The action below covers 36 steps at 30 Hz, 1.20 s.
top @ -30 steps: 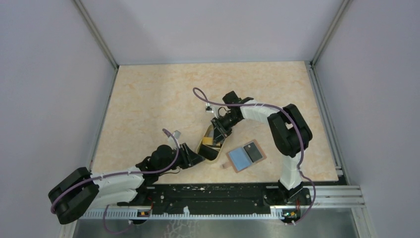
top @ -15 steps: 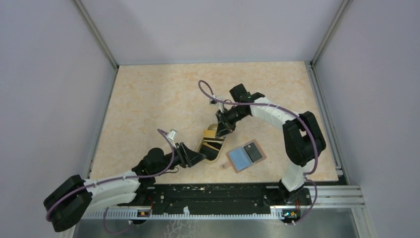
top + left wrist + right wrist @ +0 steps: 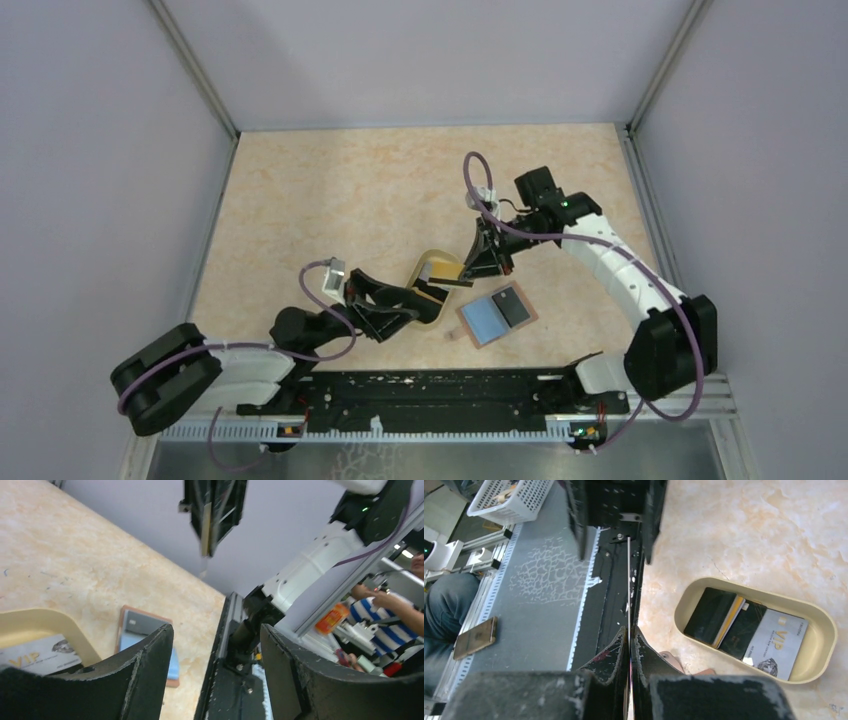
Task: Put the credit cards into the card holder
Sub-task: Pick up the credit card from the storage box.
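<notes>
The card holder point(image 3: 497, 316) lies open on the table, light blue inside, with a black card point(image 3: 513, 306) on its right half. My right gripper point(image 3: 483, 264) hangs just above and left of it, shut on one credit card point(image 3: 629, 580) seen edge-on. More credit cards lie in the oval tan dish point(image 3: 432, 262): two black ones point(image 3: 710, 615) and a white one point(image 3: 780, 641). My left gripper point(image 3: 408, 304) stands open at the dish's near-left side, nothing between its fingers point(image 3: 137, 675). The left wrist view shows the holder point(image 3: 141, 626) and the held card point(image 3: 205, 522).
The black base rail point(image 3: 440, 392) runs along the near edge, close in front of the card holder. Grey walls enclose the table point(image 3: 320, 190) on the left, back and right.
My right gripper has risen out of the dish and swung right toward the card holder, carrying a card. My left gripper has opened wider and shifted a little at the dish's edge.
</notes>
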Tool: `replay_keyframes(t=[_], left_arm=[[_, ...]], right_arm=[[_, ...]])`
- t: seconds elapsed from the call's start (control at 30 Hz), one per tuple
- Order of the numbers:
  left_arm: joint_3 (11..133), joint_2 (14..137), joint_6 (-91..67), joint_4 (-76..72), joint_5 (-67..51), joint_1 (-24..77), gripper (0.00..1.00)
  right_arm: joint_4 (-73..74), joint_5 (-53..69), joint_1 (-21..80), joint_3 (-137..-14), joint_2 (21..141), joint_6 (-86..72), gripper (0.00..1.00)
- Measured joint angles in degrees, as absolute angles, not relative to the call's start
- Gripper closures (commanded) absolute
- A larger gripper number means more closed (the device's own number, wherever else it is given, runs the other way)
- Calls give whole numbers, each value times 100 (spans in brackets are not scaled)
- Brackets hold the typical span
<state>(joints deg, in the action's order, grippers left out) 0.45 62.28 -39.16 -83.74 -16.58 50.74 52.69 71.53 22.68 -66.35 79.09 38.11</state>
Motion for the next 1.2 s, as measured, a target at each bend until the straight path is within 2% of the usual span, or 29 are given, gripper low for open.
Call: replay_keyframes(t=[0.1, 0.23, 0.6, 0.73, 0.8, 0.97, 1.03, 1.2], left_arm=[[45, 6816, -3653, -8667, -1769, 5074, 27], [169, 7275, -3417, -8722, -1872, 5100, 28], [921, 7957, -2991, -8823, -1988, 5494, 39], [1022, 8093, -2985, -8820, -1973, 5522, 46], [1059, 8090, -2980, -8827, -1962, 5527, 54], [1081, 8051, -2976, -8829, -1911, 5527, 80], [1114, 8044, -2991, -8829, -1868, 5527, 81], [1149, 8044, -3041, -8829, -1756, 5527, 79]], right_arm=[[5258, 7408, 2217, -6436, 7585, 3918, 100], [5148, 7647, 2206, -6176, 7365, 3909, 100], [4539, 7839, 2200, -5813, 7349, 3448, 100], [4362, 7874, 2198, -5686, 7349, 3299, 100], [4278, 7881, 2198, -5627, 7352, 3240, 100], [4230, 7861, 2200, -5612, 7365, 3190, 100], [4202, 7859, 2200, -5592, 7367, 3188, 100], [4178, 7782, 2213, -5586, 7376, 3192, 100]])
